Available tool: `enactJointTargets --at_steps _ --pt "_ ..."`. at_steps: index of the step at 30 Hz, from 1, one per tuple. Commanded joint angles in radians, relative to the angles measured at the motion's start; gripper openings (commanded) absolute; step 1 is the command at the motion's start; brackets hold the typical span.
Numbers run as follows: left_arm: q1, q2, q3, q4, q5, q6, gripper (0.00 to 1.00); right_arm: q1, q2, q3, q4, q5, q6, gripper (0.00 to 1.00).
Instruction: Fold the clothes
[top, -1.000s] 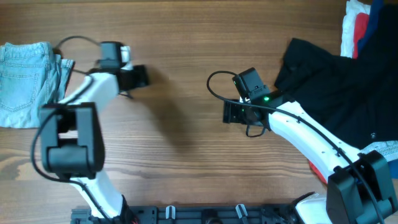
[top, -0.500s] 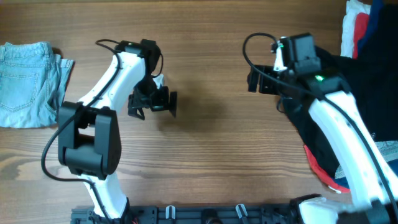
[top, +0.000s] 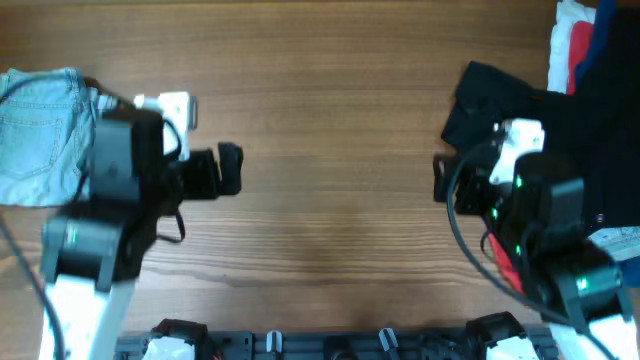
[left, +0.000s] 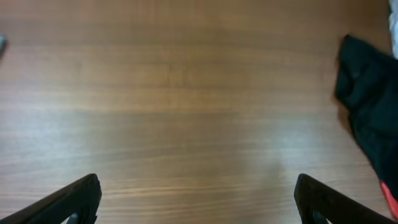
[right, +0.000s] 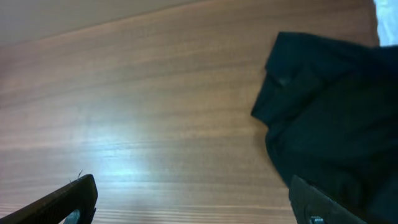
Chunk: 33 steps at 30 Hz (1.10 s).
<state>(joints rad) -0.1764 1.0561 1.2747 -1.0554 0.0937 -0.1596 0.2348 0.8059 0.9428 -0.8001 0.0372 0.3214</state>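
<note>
1. Table (top: 330, 110): brown wood-grain top with long, fine streaks running left to right and a dull sheen under the wrist cameras.

2. Black garment (top: 560, 130): soft matt cloth in a loose, rumpled heap on the right side of the table. One rounded, folded corner juts toward the middle. The right wrist view shows it on the right of the frame, ahead of that gripper and untouched.

3. Right arm (top: 540, 230): black housings with white shell parts and a looping black cable, seen above the lower edge of the black garment.

4. Left arm (top: 100, 200): of the same make, boxy black joints on a white link.

5. Jeans (top: 40, 130): pale, faded blue denim lying as a compact, roughly rectangular bundle at the far left edge of the table. A stitched pocket seam faces up. The right border is creased and partly covered from above by the left arm; contact cannot be judged.

6. Coloured pieces (top: 575, 45): red, white and dark blue fabric bunched at the top right corner, just beside the black garment.

7. Left gripper (left: 197, 200): dark, wedge-shaped fingers (left: 74, 199) spread wide, only bare wood between them, holding nothing.

8. Right gripper (right: 194, 200): matching dark fingers (right: 320, 202) equally wide apart over bare wood, holding nothing.
</note>
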Motion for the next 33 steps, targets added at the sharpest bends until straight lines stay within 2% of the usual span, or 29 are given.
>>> enactJointTargets --at_steps 1,4,10,20,26,31,33 --pt "0.003 -0.222 -0.212 0.092 -0.103 -0.006 1.00 0.000 -0.116 -0.087 0.002 0.068 0.019 1.00" --pt "0.003 -0.356 -0.325 0.185 -0.183 -0.006 1.00 0.000 -0.117 -0.092 -0.001 0.128 0.019 1.00" --pt "0.003 -0.360 -0.328 0.169 -0.211 -0.005 1.00 0.000 -0.038 -0.092 -0.002 0.127 0.020 1.00" --pt "0.003 -0.360 -0.328 0.168 -0.211 -0.005 1.00 0.000 0.239 -0.095 0.000 0.127 0.019 1.00" --pt "0.003 -0.360 -0.328 0.168 -0.211 -0.005 1.00 0.000 0.113 -0.098 0.000 0.127 0.020 1.00" --pt "0.003 -0.360 -0.328 0.168 -0.211 -0.005 1.00 0.000 -0.152 -0.219 0.001 0.127 0.019 1.00" --pt "0.003 -0.360 -0.328 0.168 -0.211 -0.005 1.00 -0.001 -0.241 -0.283 -0.005 0.201 0.019 1.00"
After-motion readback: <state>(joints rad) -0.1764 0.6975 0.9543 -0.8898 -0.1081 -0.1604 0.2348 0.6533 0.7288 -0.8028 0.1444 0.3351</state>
